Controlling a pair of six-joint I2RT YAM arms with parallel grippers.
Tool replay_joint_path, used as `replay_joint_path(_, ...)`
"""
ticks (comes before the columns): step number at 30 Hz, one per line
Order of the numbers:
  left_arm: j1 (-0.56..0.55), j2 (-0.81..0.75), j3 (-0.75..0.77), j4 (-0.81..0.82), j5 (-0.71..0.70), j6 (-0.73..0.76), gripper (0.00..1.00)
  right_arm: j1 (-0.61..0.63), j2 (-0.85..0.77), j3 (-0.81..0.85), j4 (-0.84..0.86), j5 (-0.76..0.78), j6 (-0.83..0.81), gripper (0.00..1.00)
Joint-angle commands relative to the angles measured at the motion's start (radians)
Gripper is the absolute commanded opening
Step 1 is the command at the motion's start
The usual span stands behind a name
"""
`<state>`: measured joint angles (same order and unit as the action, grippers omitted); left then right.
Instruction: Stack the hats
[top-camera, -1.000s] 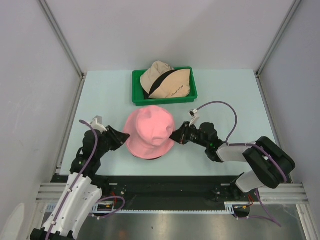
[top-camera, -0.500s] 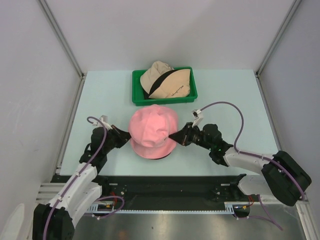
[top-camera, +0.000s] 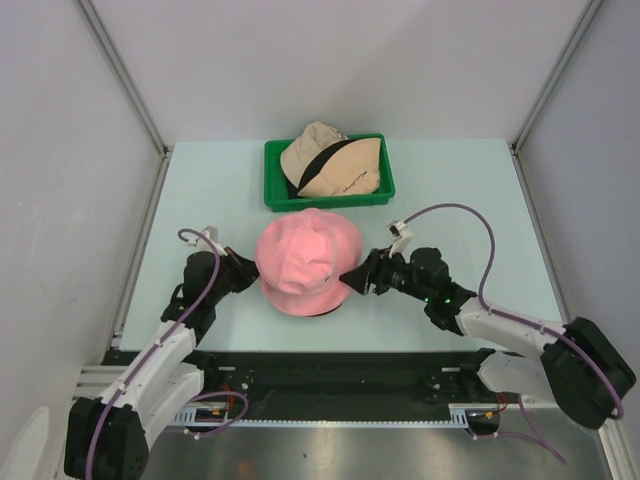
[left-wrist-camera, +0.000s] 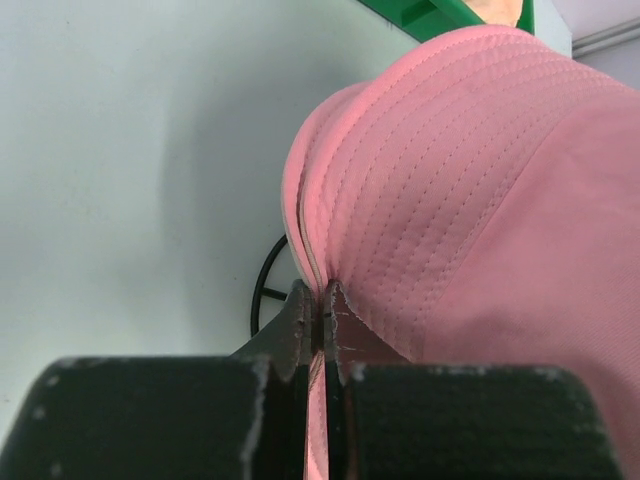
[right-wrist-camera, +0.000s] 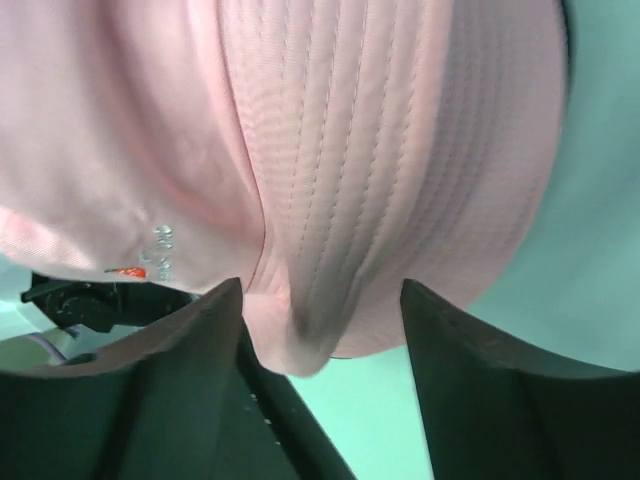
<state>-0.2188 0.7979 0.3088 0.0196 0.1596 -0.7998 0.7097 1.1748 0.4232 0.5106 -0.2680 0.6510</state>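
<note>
Since a second ago your right gripper has let go. Its fingers now stand well apart on either side of a fold of the pink hat, and that arm has shifted slightly back toward its own side. Your left gripper has moved in from the other side and closed. The hat itself has shifted only slightly.

The pink hat sits near the middle of the table, draped crown-up over a wire stand. Only a dark loop of the stand shows below the brim.

In the left wrist view, the left gripper has its fingers pressed tight together on the stitched edge of the brim.

In the right wrist view, the brim sags in a fold between the spread fingers of the right gripper, and nothing is clamped. You cannot tell from here whether a finger touches the cloth. A small embroidered mark shows on the fabric near the left of that view.

Behind the pink hat, just beyond its far edge, is a green tray. It holds a beige hat with a dark band across it.
</note>
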Motion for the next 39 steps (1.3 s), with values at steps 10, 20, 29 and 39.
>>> replay_joint_path(10,0.004,0.011,0.023,-0.064,-0.052,0.131,0.00,-0.279,-0.048,0.212,-0.106,-0.305,-0.129,0.78)
replay_joint_path(20,0.004,0.003,0.030,-0.072,-0.060,0.145,0.01,-0.289,0.210,0.229,0.244,-0.499,-0.033,0.75)
replay_joint_path(29,0.004,0.001,0.029,-0.073,-0.060,0.148,0.00,-0.283,0.276,0.242,0.341,-0.487,0.033,0.54)
replay_joint_path(39,0.006,0.003,0.013,-0.064,-0.066,0.146,0.00,-0.285,0.403,0.278,0.171,-0.314,0.004,0.00)
